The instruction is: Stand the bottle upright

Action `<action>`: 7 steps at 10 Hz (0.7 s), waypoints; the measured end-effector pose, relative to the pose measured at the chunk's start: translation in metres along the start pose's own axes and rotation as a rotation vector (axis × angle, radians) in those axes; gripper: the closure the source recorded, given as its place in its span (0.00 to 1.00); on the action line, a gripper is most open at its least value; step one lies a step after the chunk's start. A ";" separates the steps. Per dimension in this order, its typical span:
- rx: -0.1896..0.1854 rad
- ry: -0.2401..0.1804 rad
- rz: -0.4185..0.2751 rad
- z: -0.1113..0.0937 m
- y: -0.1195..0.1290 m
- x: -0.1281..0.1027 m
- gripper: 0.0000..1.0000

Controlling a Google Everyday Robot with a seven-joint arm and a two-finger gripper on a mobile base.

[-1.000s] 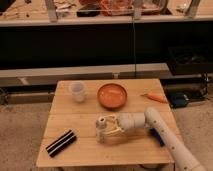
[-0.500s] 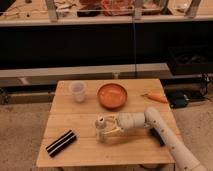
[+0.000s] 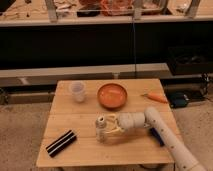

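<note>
one bottle [image 3: 103,129], jaws [image 3: 113,127] beside it

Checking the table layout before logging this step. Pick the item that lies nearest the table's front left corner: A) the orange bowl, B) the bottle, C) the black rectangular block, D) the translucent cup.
C: the black rectangular block lies by the table's front left corner, while the cup and orange bowl sit toward the back and the bottle stands mid-table at the gripper.
</note>
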 end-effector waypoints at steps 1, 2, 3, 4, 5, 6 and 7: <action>-0.001 -0.002 -0.002 -0.001 0.000 0.000 0.20; -0.004 -0.006 -0.004 -0.002 0.000 0.001 0.20; -0.006 -0.007 -0.006 -0.001 0.000 0.001 0.20; -0.008 -0.009 -0.008 -0.001 0.000 0.001 0.20; -0.010 -0.012 -0.011 -0.002 0.000 0.001 0.20; -0.010 -0.015 -0.014 -0.003 -0.001 0.001 0.20; -0.013 -0.016 -0.014 -0.004 0.000 0.001 0.20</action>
